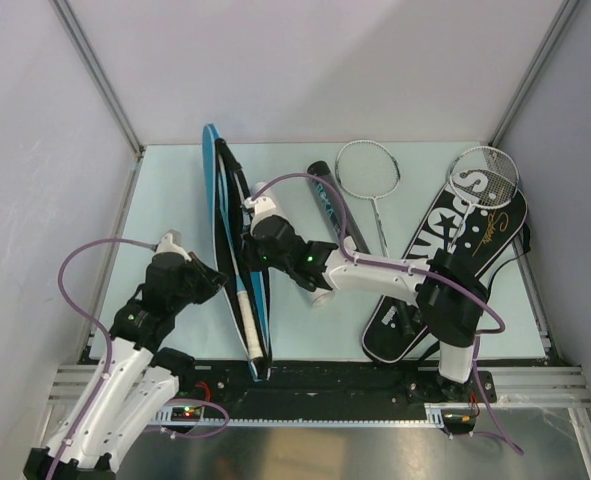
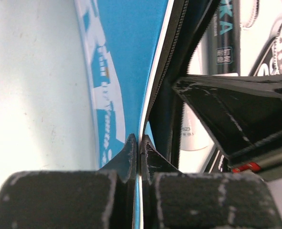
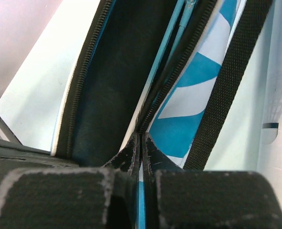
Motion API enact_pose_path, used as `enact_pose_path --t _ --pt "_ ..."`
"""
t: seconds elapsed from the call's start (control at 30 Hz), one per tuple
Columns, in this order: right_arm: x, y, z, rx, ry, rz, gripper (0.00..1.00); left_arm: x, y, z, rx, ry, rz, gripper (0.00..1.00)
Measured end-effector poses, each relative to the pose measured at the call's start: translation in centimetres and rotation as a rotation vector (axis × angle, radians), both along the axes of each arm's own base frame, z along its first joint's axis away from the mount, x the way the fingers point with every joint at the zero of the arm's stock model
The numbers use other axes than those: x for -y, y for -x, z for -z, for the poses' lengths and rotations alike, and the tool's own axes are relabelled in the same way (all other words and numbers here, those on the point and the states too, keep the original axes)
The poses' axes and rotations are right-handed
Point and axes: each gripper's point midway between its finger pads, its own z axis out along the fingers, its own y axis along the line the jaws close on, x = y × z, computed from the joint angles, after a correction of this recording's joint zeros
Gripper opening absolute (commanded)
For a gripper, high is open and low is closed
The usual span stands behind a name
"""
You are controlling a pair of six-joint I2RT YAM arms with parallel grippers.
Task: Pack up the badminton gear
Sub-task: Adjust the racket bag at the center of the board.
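Left gripper [image 1: 211, 276]: my fingers are pressed together on the thin left-hand flap of the blue and white fabric racket cover [image 1: 215, 185]. The left wrist view confirms it: the pads [image 2: 131, 155] pinch the flap's white-piped edge, and the printed blue face rises directly ahead of them. The pale table [image 1: 165, 205] lies bare on the outer side of this hand.

The cover stands on its long edge between my two hands, zip open, with its dark lining showing. A racket handle wrapped in white grip tape [image 1: 251, 328] lies inside the cover's near end, behind and inboard of my left hand.

Right gripper [image 1: 247, 203]: the fingers are closed on the opposite flap, farther along the cover. The right wrist view shows the zip teeth running away from the fingertips [image 3: 131, 152], a light-blue racket shaft [image 3: 173, 40] inside the pocket ahead, and a black webbing strap [image 3: 226, 81] just to the outer side.

Beyond my right hand, to its right, lie a black tube [image 1: 328, 195], then two thin silver-framed rackets [image 1: 368, 172], and last a black "SPORT" cover [image 1: 475, 235] flat on the table.
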Motion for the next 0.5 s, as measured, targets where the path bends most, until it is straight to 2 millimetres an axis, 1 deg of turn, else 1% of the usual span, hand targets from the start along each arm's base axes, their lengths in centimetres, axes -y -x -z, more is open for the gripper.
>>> enact_pose_path --t 0.07,0.13,0.23,0.4,0.5 --pt "0.2 -0.3 0.0 -0.001 0.001 0.005 0.0 0.2 -0.2 -0.9 0.021 0.002 0.016 0.0" --pt "0.3 -0.5 0.1 -0.001 0.003 0.01 0.0 0.3 -0.3 -1.3 0.032 0.004 0.018 0.0" --pt "0.5 -0.6 0.3 -0.003 0.009 0.014 0.0 0.3 -0.3 -0.9 0.02 -0.004 0.024 0.0" --pt "0.5 -0.5 0.4 0.001 0.015 0.008 0.0 0.2 0.0 0.8 -0.018 -0.015 0.021 0.0" --pt "0.5 -0.4 0.3 0.008 0.019 0.005 0.0 0.2 -0.1 0.9 -0.009 -0.009 0.018 0.0"
